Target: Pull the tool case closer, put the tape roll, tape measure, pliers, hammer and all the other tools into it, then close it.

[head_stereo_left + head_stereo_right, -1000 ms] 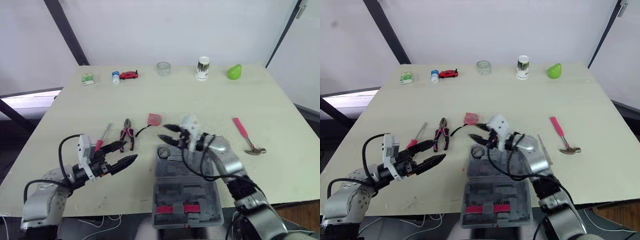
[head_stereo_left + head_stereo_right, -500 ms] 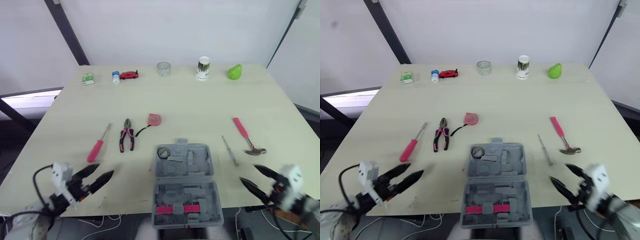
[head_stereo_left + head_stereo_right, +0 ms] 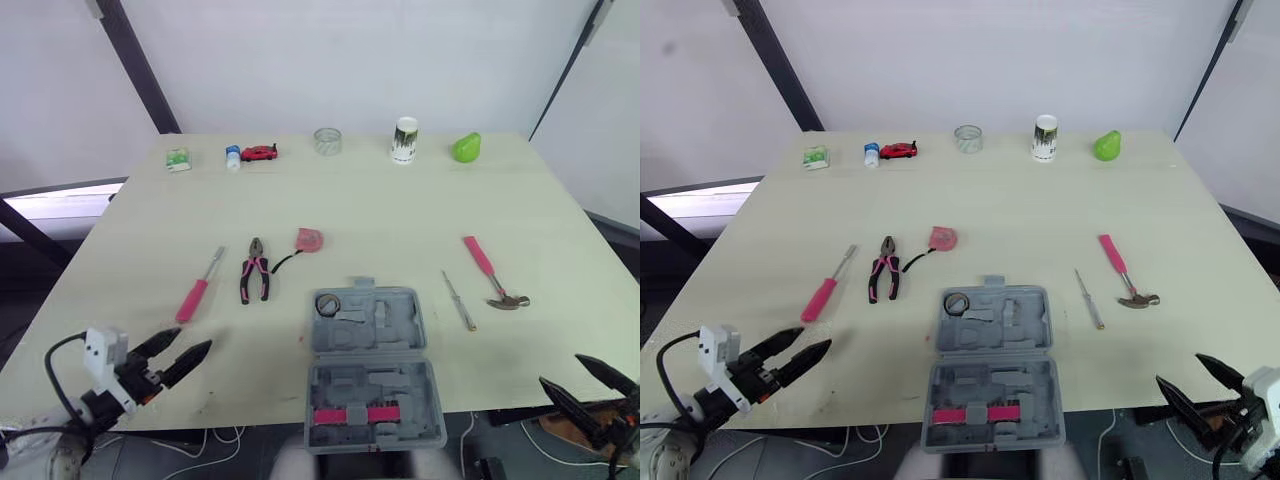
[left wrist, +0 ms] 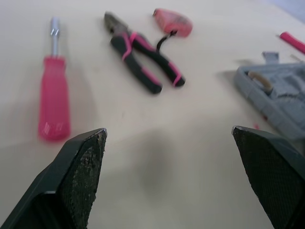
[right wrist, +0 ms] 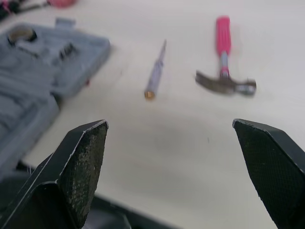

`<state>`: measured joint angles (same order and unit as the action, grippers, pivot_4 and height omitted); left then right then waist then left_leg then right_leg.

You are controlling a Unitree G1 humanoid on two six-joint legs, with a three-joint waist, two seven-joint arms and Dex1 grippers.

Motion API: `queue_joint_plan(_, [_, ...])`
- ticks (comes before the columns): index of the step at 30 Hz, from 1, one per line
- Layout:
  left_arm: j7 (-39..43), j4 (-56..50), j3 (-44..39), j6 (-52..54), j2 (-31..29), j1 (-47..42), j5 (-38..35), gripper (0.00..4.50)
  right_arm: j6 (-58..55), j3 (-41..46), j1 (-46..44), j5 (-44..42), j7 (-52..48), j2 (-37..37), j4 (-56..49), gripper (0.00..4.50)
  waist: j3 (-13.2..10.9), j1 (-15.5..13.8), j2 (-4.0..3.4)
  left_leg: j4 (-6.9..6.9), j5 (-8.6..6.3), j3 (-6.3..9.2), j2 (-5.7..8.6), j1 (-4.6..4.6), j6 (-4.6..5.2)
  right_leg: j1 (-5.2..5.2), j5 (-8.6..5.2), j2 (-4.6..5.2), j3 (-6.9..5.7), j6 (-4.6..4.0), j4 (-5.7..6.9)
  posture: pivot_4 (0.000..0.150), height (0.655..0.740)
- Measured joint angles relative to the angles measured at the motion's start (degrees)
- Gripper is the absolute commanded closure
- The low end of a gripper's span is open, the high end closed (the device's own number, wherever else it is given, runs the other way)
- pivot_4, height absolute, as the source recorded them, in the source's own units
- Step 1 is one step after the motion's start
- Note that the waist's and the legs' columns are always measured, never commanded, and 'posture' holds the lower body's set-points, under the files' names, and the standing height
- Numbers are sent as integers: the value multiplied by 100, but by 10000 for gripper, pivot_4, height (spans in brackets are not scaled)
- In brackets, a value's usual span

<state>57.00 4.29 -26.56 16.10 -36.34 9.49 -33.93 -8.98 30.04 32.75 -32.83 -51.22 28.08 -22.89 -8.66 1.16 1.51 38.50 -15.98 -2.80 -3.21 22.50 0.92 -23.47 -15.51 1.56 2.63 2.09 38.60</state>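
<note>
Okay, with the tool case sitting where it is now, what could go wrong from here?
The open tool case seems to overhang the near edge of the table; pressing tools in or closing it could tip it off.
The cord of the tape measure seems to lie against the pliers; lifting one might drag the other.
The slim screwdriver lies flat, hard to pinch.

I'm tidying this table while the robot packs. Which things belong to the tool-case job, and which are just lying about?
Job: case, tape roll, tape measure, pliers, pink screwdriver, thin screwdriver, hammer.
Lying about: green packet, bottle, toy car, jar, cup, pear.
</note>
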Motion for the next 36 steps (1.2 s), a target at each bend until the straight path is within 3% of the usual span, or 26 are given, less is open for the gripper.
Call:
queue_joint_plan(5, [-582, -363, 628, 361, -39, -1075, 287, 0, -519, -767, -835, -116, 161, 444, -869, 877, -3, -50, -5, 4, 0, 5, 12, 5, 0, 0, 9, -11, -2, 15, 1, 1500, 7400])
queue_joint_plan(11, [-1385, -609, 1253, 1255, -107, -1829, 697, 0, -921, -1020, -1284, -310, 345, 669, -1224, 877, -3, -80, -1, 6, 0, 21, 18, 23, -1, -1, 9, -16, -11, 17, 1, 1500, 7400])
queue_joint_plan(14, [-1853, -577, 2041, 2032, -77, -2885, 1132, 0, -1250, -1170, -1825, -538, 555, 824, -1402, 877, -5, -86, 1, 6, 0, 24, 22, 28, -1, -3, 9, -21, -12, 17, -1, 1500, 7400])
queue_joint_plan(21, [-2555, 1208, 3109, 2432, 572, -4405, 2183, 0, -1551, -1206, -1996, -617, 726, 992, -1475, 877, -6, -83, 2, 13, 0, 17, 27, 35, 0, -3, 9, -29, -17, 17, 3, 1500, 7400])
queue_joint_plan(28, [-2414, 3598, 3680, 1381, 1129, -5597, 2994, 0, -1777, -1201, -2204, -669, 921, 1187, -1536, 877, -7, -86, 5, 27, 0, 19, 30, 40, 0, -2, 10, -32, -18, 17, 9, 1500, 7400])
queue_joint_plan(32, [-2327, 4283, 3697, 948, 1273, -5896, 3155, 10163, -1831, -1164, -2173, -706, 932, 1217, -1591, 0, -7, -90, 5, 29, 0, 18, 30, 41, 0, -2, 9, -32, -16, 18, 10, 1500, 7400])
queue_joint_plan(36, [-2362, 4854, 3570, 534, 1589, -6103, 3225, 28072, -1888, -1106, -2116, -777, 1020, 1222, -1720, 0, -7, -146, 5, 53, 0, 22, 31, 40, 0, 0, 10, -32, -17, 18, 29, 1500, 7400])
